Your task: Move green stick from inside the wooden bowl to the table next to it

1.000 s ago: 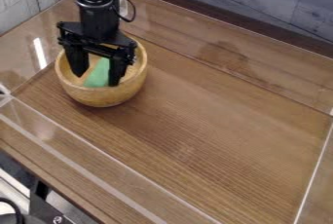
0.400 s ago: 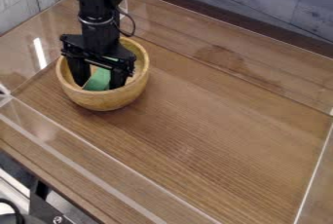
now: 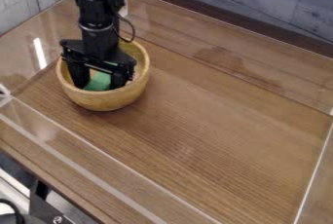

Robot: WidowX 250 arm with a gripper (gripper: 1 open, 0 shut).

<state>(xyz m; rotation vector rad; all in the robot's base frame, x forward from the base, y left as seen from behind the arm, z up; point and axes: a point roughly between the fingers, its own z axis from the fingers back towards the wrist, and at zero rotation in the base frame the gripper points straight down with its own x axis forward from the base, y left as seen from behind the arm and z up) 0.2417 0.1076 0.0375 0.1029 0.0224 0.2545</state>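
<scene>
Upper left of the frame: the black gripper (image 3: 97,72) has come down since a second ago and now sits lower inside the wooden bowl (image 3: 127,90), its two fingers (image 3: 74,76) reaching below the rim, as they already did earlier. The fingers stand wide apart, one on each side of the green stick (image 3: 96,78), which lies on the bowl's floor and shows as a bright patch between them. The bowl, with the stick in it, appears to have shifted slightly toward the front of the picture during the descent. Whether the fingertips already touch the stick or the bowl's floor cannot be told from this view, since the gripper body hides part of the interior. The gripper points straight down, with the arm rising out of the frame's top edge. The lowering places the fingers astride the stick, which suggests the reach is nearly complete and the closing of the fingers is the step at hand; nothing is held yet. The dark wood-grain surface (image 3: 215,121) to the right of and below the bowl lies bare within its clear acrylic walls (image 3: 156,194), offering room beside the bowl for the stick to be set down.
</scene>
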